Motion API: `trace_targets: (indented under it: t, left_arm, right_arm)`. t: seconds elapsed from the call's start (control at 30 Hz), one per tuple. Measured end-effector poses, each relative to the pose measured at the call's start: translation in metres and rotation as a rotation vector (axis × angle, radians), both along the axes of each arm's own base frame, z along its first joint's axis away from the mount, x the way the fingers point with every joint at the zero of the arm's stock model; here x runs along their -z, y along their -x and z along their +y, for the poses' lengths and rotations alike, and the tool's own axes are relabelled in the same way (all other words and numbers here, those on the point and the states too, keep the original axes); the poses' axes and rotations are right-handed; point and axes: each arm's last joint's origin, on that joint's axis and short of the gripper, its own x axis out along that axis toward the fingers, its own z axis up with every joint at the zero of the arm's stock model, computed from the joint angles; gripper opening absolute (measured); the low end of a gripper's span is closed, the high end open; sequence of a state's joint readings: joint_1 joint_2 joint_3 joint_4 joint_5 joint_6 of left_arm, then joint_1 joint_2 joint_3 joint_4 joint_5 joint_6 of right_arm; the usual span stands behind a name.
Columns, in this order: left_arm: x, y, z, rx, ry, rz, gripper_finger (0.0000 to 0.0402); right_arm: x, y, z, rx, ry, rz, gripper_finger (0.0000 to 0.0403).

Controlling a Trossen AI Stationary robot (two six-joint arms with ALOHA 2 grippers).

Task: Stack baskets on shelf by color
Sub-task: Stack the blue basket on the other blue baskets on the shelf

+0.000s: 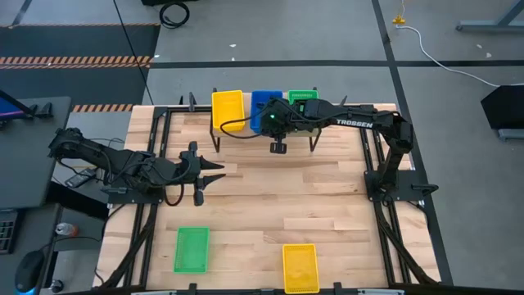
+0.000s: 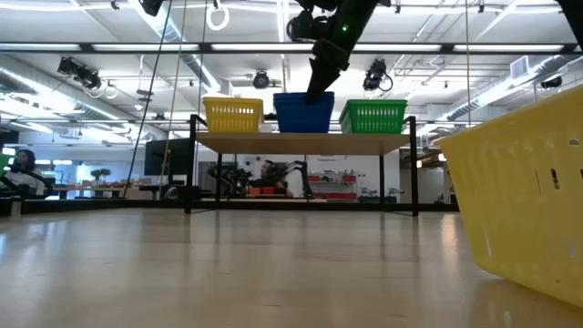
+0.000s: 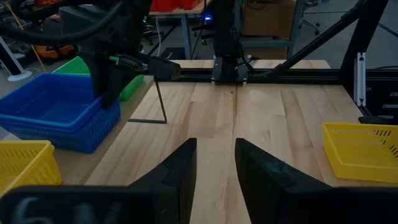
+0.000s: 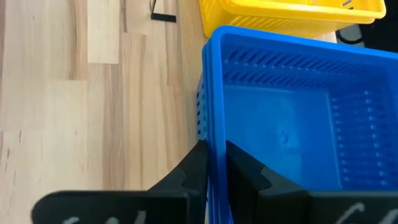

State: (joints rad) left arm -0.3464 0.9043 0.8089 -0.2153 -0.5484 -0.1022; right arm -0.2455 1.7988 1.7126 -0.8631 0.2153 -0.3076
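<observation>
The right gripper (image 4: 214, 163) was nearly closed, its two fingers pinching the near wall of the blue basket (image 4: 292, 118), one finger outside the rim and one inside. That basket was a shallow rectangle with slotted sides. In the left wrist view it looked to be more than one blue basket nested, though the seam was hard to make out. It sat on the shelf (image 2: 305, 143) in the middle place, with yellow baskets (image 2: 233, 114) beside it on one side and green baskets (image 2: 373, 116) on the other. The right arm reached over the shelf from the table's right edge, and its gripper came down onto the blue basket's front edge in the low view.

The left gripper (image 1: 206, 175) hovered over bare table (image 1: 327, 197) on the left side, well apart from the shelf, its fingers (image 3: 180, 168) partly spread and holding nothing.

Two baskets lay loose on the table's near part, well apart from both grippers: a green basket (image 1: 191, 249) to the left and a yellow basket (image 1: 300, 267) to the right.
</observation>
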Motion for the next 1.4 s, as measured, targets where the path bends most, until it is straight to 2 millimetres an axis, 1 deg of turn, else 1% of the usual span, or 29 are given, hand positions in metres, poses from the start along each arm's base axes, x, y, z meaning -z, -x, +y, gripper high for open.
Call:
trace_targets:
  t: [0.17,0.47,0.6,0.8,1.17,1.4]
  left_arm:
    - [0.0,0.0,0.0,0.0,0.0,0.0,0.0117]
    - [0.0,0.0,0.0,0.0,0.0,0.001,0.0117]
    - [0.0,0.0,0.0,0.0,0.0,0.001,0.0117]
    - [0.0,0.0,0.0,0.0,0.0,0.001,0.0117]
    - [0.001,0.0,0.0,-0.001,0.002,0.006,0.0117]
    - [0.001,0.0,0.0,-0.003,0.009,0.005,0.0117]
  right_arm:
    - [0.0,0.0,0.0,-0.007,0.007,0.003,0.0061]
    - [-0.001,0.001,-0.003,0.055,0.091,0.023,0.0131]
    - [-0.001,0.001,-0.003,0.067,0.098,0.023,0.0148]
    - [-0.001,0.001,-0.001,0.053,0.076,0.016,0.015]
    - [-0.001,-0.003,0.012,0.018,0.077,0.015,0.0149]
    - [-0.001,-0.003,0.013,0.025,0.093,0.019,0.0149]
